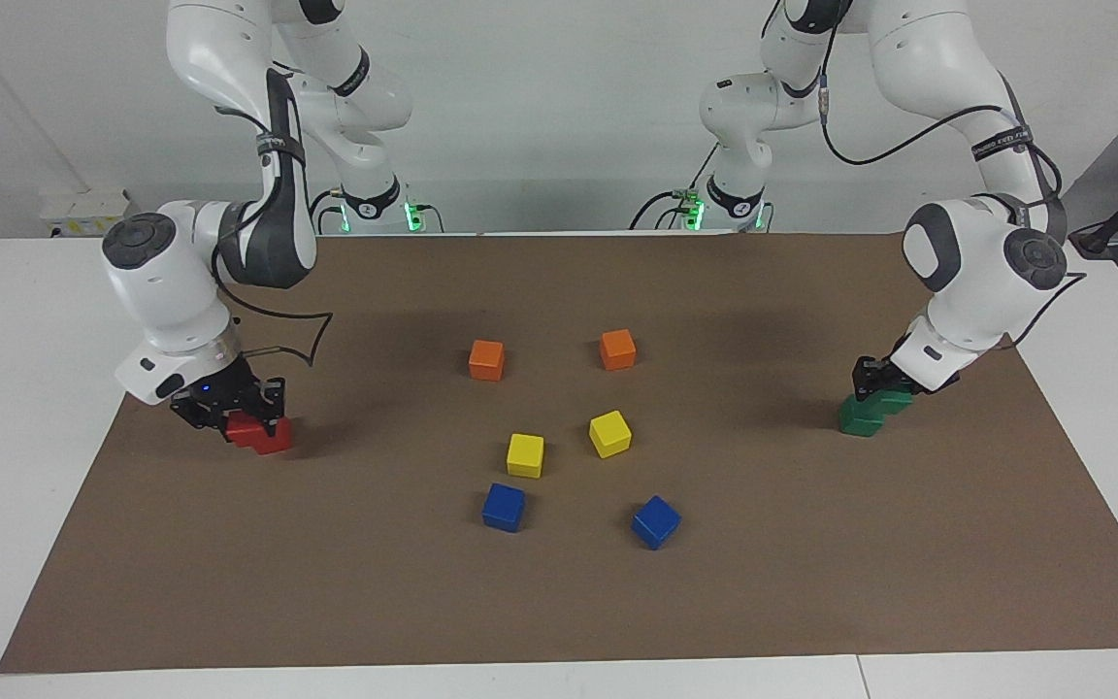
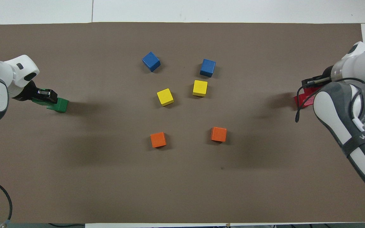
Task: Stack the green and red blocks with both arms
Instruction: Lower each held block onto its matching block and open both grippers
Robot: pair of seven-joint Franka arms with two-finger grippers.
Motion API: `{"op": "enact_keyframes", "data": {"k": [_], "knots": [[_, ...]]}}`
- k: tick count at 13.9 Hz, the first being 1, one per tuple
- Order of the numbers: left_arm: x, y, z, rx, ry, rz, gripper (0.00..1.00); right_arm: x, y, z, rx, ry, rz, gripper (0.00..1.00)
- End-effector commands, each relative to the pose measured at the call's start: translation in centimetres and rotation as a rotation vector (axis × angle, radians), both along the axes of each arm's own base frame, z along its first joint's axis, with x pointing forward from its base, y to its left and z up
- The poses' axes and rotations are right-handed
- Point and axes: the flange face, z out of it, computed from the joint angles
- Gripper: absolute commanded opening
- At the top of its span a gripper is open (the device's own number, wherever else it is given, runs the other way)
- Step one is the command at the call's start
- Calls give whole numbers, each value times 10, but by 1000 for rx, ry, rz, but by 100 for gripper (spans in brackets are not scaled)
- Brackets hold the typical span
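Nearest the robots, two orange cubes [image 1: 486, 359] [image 1: 617, 349] lie mid-desk on the brown mat [image 1: 811, 582], clear of both arms and apparently not part of the job. Next out, at the desk's two short edges, work is under way. At the left arm's edge, the left pincer [image 1: 877, 381] sits low upon the upper green block [image 1: 889, 400], its black fingers at either side of it; this block is above the lower green block [image 1: 858, 417], offset toward the robots so that the pair forms a step, not a flush column. At the right arm's edge, the right pincer [image 1: 229, 406] likewise sits down on the upper red block, which is above the lower red block. Whether either pincer is gripping or has already let go cannot be told from these views. Judged from the layout, each colour was gathered at its own arm's end so that the arms may work at once without crossing, and each stack seems close to done, pending whatever lowering or release remains. The offset leaves the upper blocks liable to tip if let go carelessly. Farther out, two yellow cubes [image 1: 525, 454] [image 1: 609, 433] sit mid-desk, and farthest, toward the long edge away from the robots, two blue cubes [image 1: 504, 507] [image 1: 656, 521].
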Motion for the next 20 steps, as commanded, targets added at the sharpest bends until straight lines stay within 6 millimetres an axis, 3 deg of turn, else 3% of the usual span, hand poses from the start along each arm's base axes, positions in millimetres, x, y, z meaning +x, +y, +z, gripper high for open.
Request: {"op": "enact_keyframes", "data": {"k": [1,7,11,12,14,15,16,17,18,20], "knots": [[-2,2,-10,13,-13,-42,0,-18,2,-6,2,-18,29,0],[-10,1,-33,13,-10,-47,0,-28,2,-20,-1,-37,46,0],[-12,2,-34,13,-5,-44,0,-33,-4,-23,-3,-40,45,0],[-13,3,-35,13,-3,-43,19,-34,-8,-23,-5,-39,53,0],[-15,2,-37,13,3,-40,100,-34,-10,-23,-5,-41,55,0],[-15,3,-36,13,1,-38,100,-34,-11,-24,-4,-38,53,11],[-16,3,-35,13,6,-38,100,-34,-11,-23,2,-42,48,89],[-15,6,-27,14,-3,-35,100,-34,-10,-22,15,-44,37,100],[-15,8,-17,16,-12,-30,100,-34,-8,-22,21,-44,32,100],[-17,12,26,20,-26,-15,100,-33,-8,-20,20,-48,33,100]]}}
